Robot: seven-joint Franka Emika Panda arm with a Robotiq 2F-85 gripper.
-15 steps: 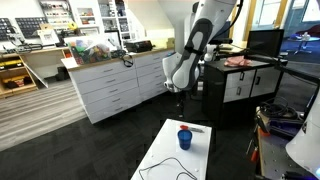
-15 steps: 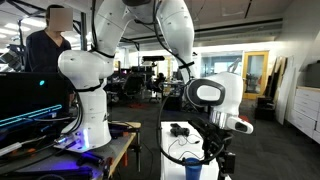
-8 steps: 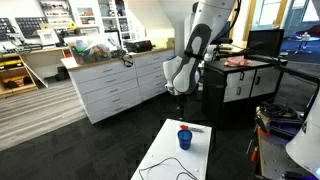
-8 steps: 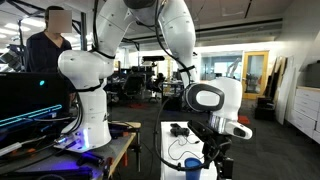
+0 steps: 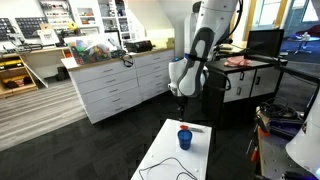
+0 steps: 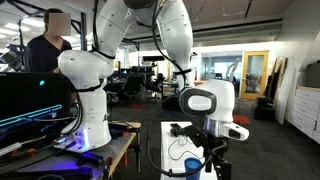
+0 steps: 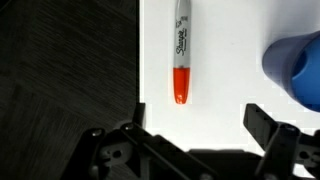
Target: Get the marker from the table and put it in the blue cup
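While the Sharpie marker [image 7: 181,50] is lying flat on the white table [image 7: 228,30], just beside the blue cup [image 7: 296,66] without touching it, its red cap is pointing toward my wrist camera. I am hovering the gripper [image 7: 195,125] above, near the cup, fingers spread apart, gripping nothing.
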